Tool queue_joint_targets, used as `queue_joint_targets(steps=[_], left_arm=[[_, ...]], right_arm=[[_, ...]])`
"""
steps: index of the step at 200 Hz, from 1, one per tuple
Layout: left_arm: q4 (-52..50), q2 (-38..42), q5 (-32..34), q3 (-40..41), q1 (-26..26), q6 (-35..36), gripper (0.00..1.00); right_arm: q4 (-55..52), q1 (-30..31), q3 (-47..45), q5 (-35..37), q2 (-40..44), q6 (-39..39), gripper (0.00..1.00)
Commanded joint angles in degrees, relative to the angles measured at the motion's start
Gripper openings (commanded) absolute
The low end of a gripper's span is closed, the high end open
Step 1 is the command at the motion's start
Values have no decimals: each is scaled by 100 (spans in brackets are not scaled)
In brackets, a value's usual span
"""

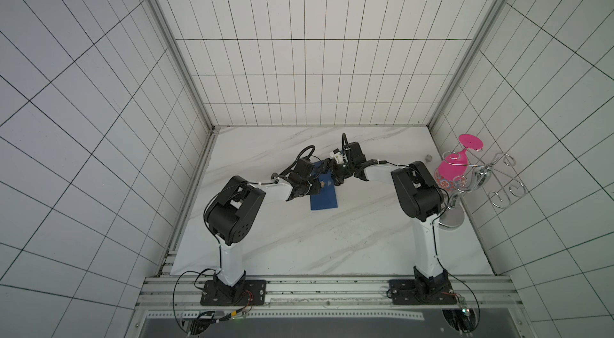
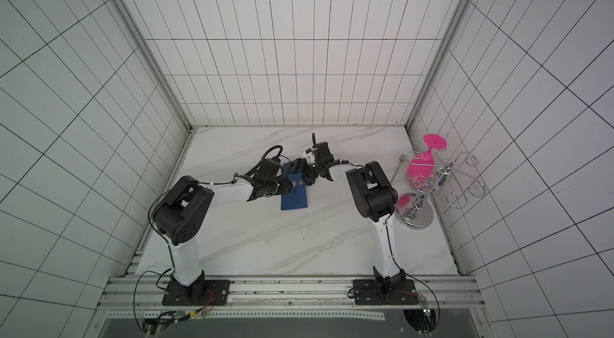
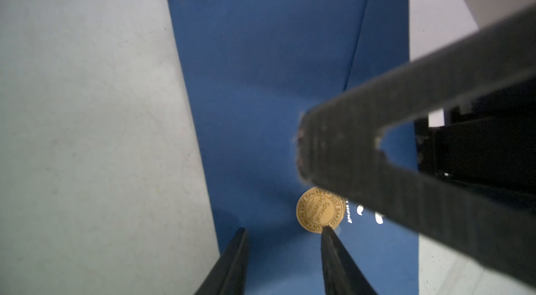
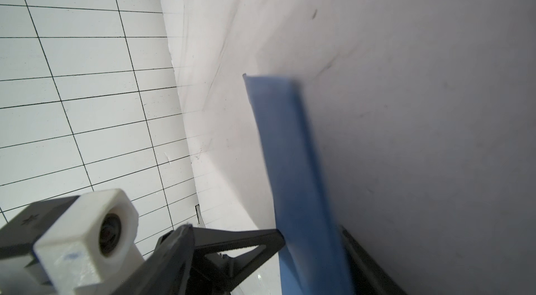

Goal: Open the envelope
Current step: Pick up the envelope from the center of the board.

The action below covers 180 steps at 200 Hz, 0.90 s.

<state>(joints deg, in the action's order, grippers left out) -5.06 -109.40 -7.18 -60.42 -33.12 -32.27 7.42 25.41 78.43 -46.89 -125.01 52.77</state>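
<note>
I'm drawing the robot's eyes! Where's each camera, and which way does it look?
Top views: overhead, looking down at the table; left arm, right arm show.
Left wrist: close above envelope and gold seal; left end effector shows.
Right wrist: low, skimming along the envelope; right end effector shows.
Shared: all see the envelope.

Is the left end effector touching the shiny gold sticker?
Cannot tell. In the left wrist view one fingertip of the left end effector overlaps the edge of the gold sticker, but nothing shows whether it rests on it or hovers above.
</note>
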Motion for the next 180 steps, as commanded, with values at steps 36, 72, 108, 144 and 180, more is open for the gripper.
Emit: queue_joint_targets(steps=[36,72,108,144,180], left_arm=[[-879,-296,-11,446,-61,-25,44],[-692,-4,-12,657,-60,-31,44],[-394,670,58,1030,-45,-51,47],[-172,1762,252,1537,27,-146,57],[889,2885,-637,2602,1058,-861,62]], right_arm=[[422,28,-366,68,-62,360,54],[438,-14,-451,119,28,365,31],[46,-36,-444,252,145,85,4],[-881,-78,-339,500,413,-616,0],[-1936,-242,-490,563,1392,-1705,0]])
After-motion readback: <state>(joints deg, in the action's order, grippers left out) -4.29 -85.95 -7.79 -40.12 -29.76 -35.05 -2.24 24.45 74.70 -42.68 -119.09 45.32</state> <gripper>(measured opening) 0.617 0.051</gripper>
